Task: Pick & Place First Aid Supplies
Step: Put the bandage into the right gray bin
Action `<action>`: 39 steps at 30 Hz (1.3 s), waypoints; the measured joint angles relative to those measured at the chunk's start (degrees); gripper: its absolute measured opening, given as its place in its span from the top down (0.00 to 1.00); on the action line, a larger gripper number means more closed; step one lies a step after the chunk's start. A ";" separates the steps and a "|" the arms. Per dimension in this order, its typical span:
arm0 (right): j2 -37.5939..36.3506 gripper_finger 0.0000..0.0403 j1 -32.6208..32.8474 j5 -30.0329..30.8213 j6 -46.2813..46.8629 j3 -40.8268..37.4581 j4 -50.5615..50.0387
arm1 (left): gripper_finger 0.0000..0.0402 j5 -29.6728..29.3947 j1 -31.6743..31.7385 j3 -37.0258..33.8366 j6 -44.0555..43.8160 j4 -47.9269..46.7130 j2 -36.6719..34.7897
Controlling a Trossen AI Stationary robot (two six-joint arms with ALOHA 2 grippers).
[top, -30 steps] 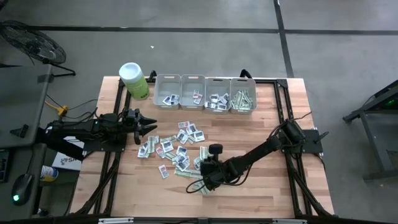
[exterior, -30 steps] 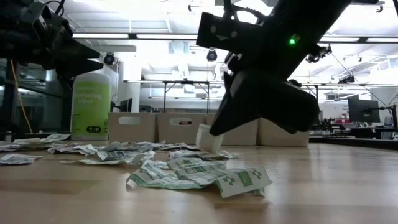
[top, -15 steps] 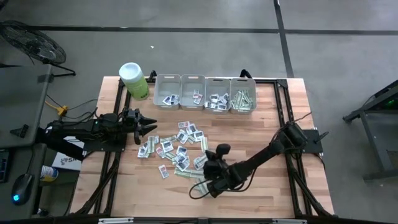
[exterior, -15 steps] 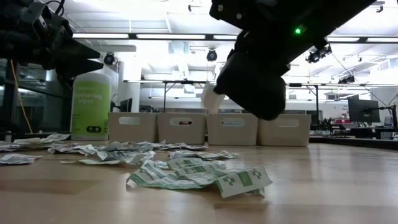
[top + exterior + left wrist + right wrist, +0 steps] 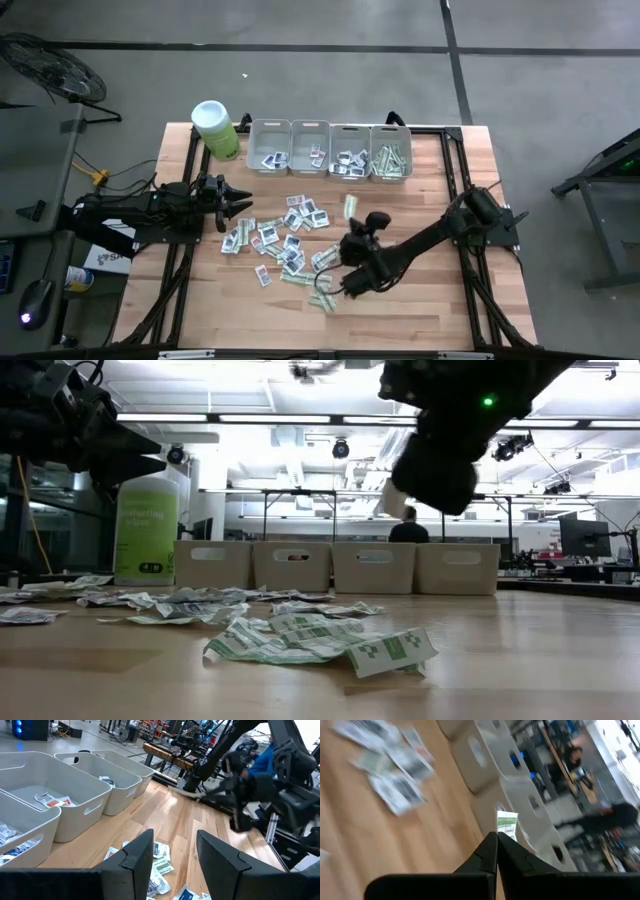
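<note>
Little print is legible. The right wrist view shows the right claw (image 5: 496, 836) pinching a green-and-white packet (image 5: 507, 824); left claw (image 5: 174, 851) spread.

A lime-green canister (image 5: 214, 129) with a white lid stands upright at the far left corner of the wooden desk (image 5: 420, 305). Just beside it, four grey plastic bins (image 5: 329, 150) sit side by side in a row along the far edge. In the low view the canister (image 5: 146, 531) rises left of the bins (image 5: 335, 567), and a person (image 5: 408, 528) shows in the room behind them. Grey floor (image 5: 330, 70) surrounds the desk.
</note>
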 joint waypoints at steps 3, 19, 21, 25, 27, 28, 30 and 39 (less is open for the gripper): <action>-0.70 1.00 -1.08 -2.39 8.25 0.00 -11.87 | 0.63 0.00 -0.01 0.01 0.02 0.00 -0.01; -0.92 1.00 -8.02 -4.66 1.64 -5.47 -30.68 | 0.63 0.00 0.00 0.02 0.00 0.00 0.00; -0.92 1.00 -9.34 -4.67 1.81 -7.98 -30.63 | 0.63 0.00 -0.02 0.02 0.02 0.00 0.00; -0.92 1.00 -11.96 -3.37 4.62 -13.58 -30.67 | 0.63 0.00 -0.01 0.01 0.01 0.00 0.00; -0.92 1.00 -13.12 -1.73 6.02 -15.92 -30.67 | 0.63 0.00 0.00 0.00 0.00 0.00 0.00; -0.92 1.00 -13.67 -0.84 6.46 -16.90 -30.67 | 0.63 0.00 0.00 0.00 0.02 0.00 0.00; -1.08 1.00 -14.89 0.56 6.50 -18.59 -30.62 | 0.63 0.00 -0.02 0.02 0.02 0.00 0.00; -3.90 1.00 -20.97 7.72 4.12 -23.03 -30.39 | 0.63 0.00 -0.02 0.02 0.02 0.00 0.00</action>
